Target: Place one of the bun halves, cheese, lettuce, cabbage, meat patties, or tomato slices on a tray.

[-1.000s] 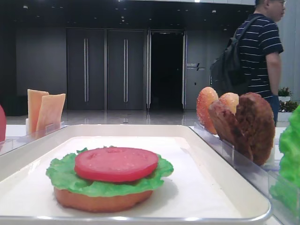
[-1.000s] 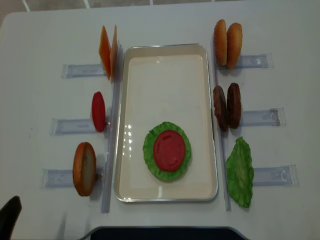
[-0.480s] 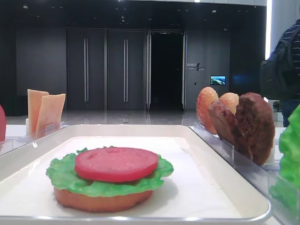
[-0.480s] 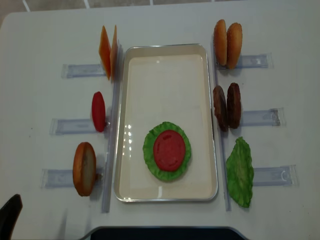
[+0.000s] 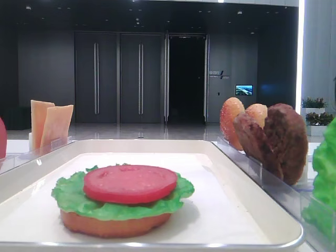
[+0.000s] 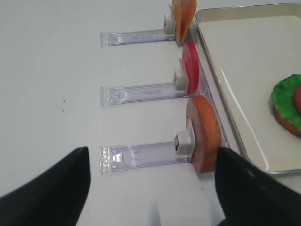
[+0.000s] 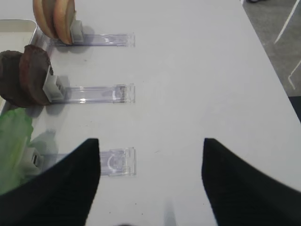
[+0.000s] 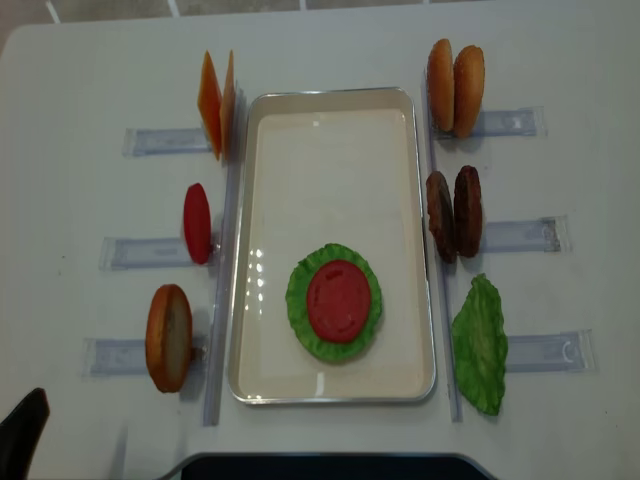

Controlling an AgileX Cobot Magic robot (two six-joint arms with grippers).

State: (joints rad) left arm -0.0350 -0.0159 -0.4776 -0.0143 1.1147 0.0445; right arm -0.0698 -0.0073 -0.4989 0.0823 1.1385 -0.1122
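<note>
The white tray lies mid-table. On it a tomato slice tops a lettuce leaf on a bun half. My left gripper hovers open and empty over the table, just short of the clear holder with an upright bun half. Beyond that stand a tomato slice and cheese. My right gripper is open and empty too, over bare table right of the holders with meat patties, bun halves and a green leaf.
Clear acrylic holders line both long sides of the tray, three on each side. A dark bit of my left arm shows at the near left corner. The table's right edge drops to the floor.
The man in the background has walked out of view on the right. The food, the tray and the holders have not moved.
</note>
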